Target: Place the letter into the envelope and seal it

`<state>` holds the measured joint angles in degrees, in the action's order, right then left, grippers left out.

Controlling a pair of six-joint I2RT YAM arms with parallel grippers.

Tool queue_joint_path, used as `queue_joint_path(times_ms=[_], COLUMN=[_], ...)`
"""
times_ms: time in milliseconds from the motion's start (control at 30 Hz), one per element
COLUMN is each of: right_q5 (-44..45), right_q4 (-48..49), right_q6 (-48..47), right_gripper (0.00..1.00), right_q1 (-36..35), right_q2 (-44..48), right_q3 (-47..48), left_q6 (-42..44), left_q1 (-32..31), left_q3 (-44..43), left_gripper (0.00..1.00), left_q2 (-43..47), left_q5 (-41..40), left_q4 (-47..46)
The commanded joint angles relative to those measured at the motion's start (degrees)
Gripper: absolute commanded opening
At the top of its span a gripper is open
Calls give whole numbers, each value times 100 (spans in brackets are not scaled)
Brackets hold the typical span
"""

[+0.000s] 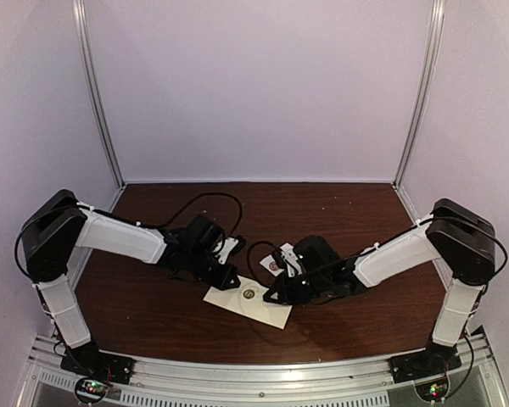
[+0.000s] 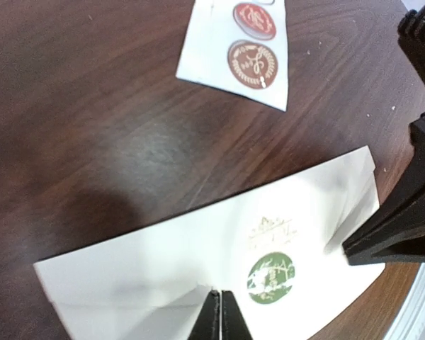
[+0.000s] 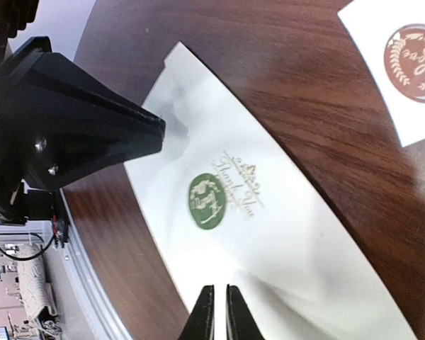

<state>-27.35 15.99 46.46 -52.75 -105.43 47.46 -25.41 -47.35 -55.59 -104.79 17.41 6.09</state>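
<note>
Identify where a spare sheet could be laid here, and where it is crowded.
Free: far half of the table, between back wall and arms; near-left corner by the rail. Crowded: the centre, where left gripper and right gripper meet over the envelope, beside the sticker strip.

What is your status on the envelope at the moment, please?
Both shut: left gripper, right gripper, tips at the envelope. Envelope flat on the table, flap down, green sticker on it. Sticker strip lies apart, not in the way.

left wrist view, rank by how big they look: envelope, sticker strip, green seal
1. envelope
2. sticker strip (cut off at the top edge, judged on what shows)
3. green seal
</note>
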Motion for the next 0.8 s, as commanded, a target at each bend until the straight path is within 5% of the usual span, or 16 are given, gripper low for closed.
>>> queue_joint_path(times_ms=[0, 200, 300, 567, 767], right_q5=[430, 1144, 1435, 1987, 1682], right_q4=[-300, -937, -1092, -1143, -558], right_q6=[-453, -1146, -1529, -2548, -2880], right_gripper=[17, 73, 89, 98, 99], right_q1=[0, 191, 432, 1941, 3873], right_q2=[1003, 1576, 1558, 1486, 2069], right_q3=[-99, 209, 415, 498, -151], left_q6=[-133, -246, -258, 520, 501], left_q1=[71, 359, 522, 1928, 4148], left_q3=[126, 241, 102, -161, 1370], left_gripper=[15, 66, 78, 85, 86], left_q2=[1116, 2024, 2043, 1850, 2790], left_q5=[-1131, -1927, -2078, -2195, -1301], left_q4=[94, -321, -709, -1043, -2226])
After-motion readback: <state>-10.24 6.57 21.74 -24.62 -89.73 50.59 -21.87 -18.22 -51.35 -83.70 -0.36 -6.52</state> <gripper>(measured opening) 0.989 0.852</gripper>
